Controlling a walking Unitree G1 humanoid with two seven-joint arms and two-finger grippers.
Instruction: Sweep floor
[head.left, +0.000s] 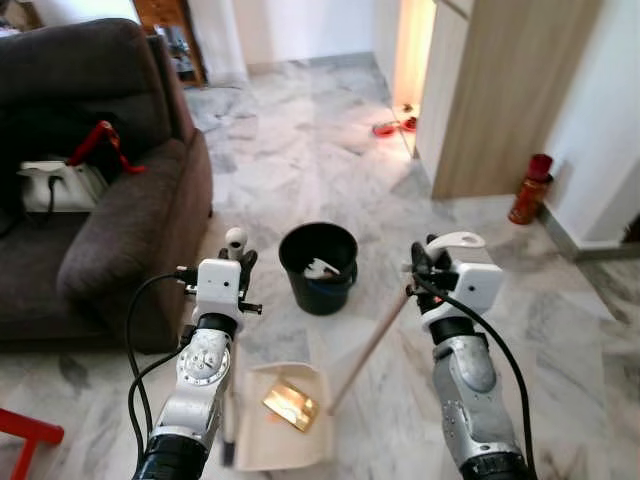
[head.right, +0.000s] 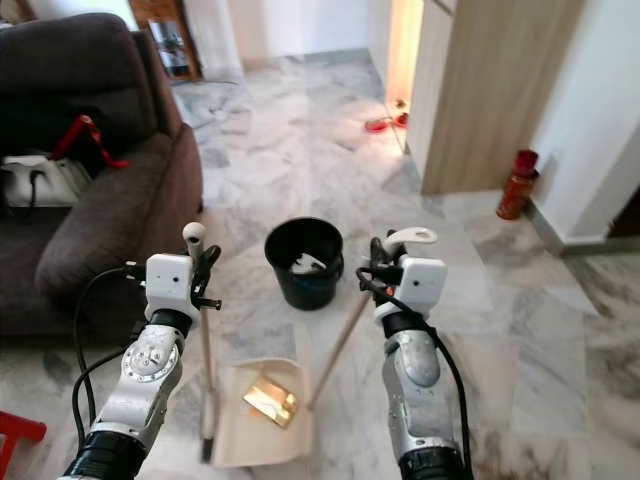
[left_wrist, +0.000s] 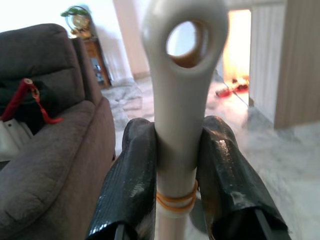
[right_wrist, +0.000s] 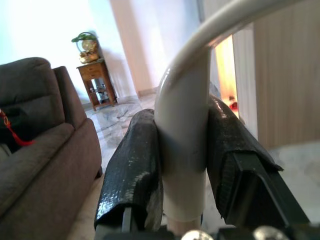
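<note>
A cream dustpan (head.left: 283, 428) lies on the marble floor between my arms, with a gold wrapper (head.left: 290, 406) in it. My left gripper (head.left: 238, 262) is shut on an upright white handle (left_wrist: 180, 110) with a round hole at its top; the stick runs down beside the pan's left edge. My right gripper (head.left: 425, 270) is shut on a wooden stick (head.left: 368, 348) with a curved white top (right_wrist: 182, 125); this stick slants down to the pan's right side. A black bucket (head.left: 318, 265) holding a white scrap stands just beyond the pan.
A dark brown sofa (head.left: 120, 230) with a white bag (head.left: 55, 185) on it stands close on the left. A wooden cabinet (head.left: 500, 90) and a red bottle (head.left: 530, 188) are at the right. A red frame (head.left: 25, 435) shows at the lower left.
</note>
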